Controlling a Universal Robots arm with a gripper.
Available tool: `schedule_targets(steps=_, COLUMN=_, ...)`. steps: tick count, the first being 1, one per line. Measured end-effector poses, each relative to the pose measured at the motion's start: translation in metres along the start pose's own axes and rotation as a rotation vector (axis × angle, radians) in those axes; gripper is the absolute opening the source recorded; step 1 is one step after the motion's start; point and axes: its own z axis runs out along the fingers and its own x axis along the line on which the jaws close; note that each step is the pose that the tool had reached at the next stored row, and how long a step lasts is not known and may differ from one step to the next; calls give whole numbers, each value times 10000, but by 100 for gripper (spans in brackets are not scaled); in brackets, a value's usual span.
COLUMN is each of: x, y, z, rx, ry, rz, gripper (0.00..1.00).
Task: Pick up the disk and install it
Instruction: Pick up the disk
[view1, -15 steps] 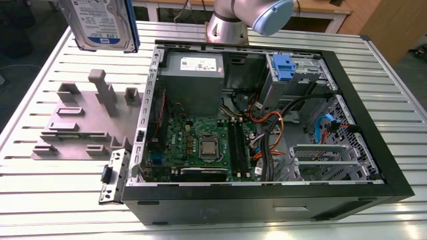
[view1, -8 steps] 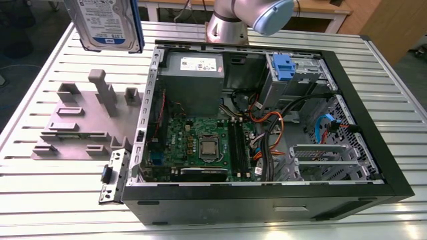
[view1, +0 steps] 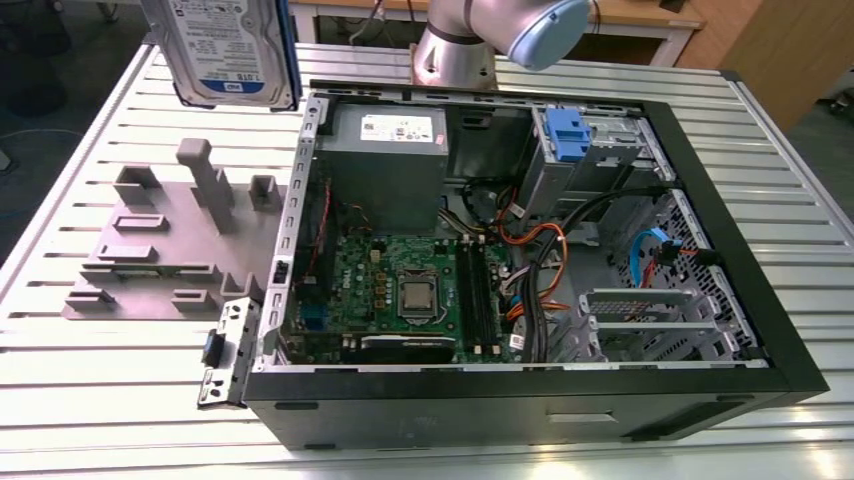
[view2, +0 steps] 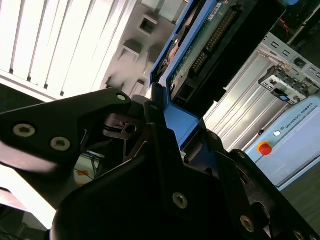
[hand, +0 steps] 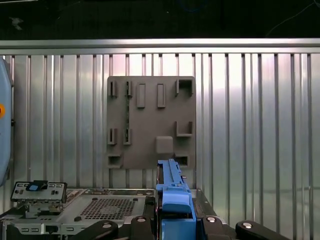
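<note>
Second wrist view recorded the gripper (view2: 175, 120) closed firmly on the blue bracket of the disk (view2: 200, 45), pressing it from both sides. First wrist view showed the disk held on edge, clear of the grey fixture plate (hand: 150, 125) on the slatted table (hand: 250, 125). Exterior view placed the disk (view1: 227, 50) upright and aloft at the exterior view's left, beyond that plate and outside the open computer case (view1: 534, 395).

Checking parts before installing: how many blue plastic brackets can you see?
2: one frames the disk in the gripper; the other bracket sits inside the computer case. More may be hidden.
</note>
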Motion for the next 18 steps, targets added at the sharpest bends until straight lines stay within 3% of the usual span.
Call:
schedule_targets(steps=6, x=114, y=-61, z=7, rx=2, ry=-1, rz=0, gripper=36)
schedule_targets(steps=13, x=118, y=-296, z=11, rx=0, ry=0, rz=-1, gripper=36)
schedule_targets(steps=18, x=117, y=-336, z=13, rx=0, ry=0, rz=1, gripper=36)
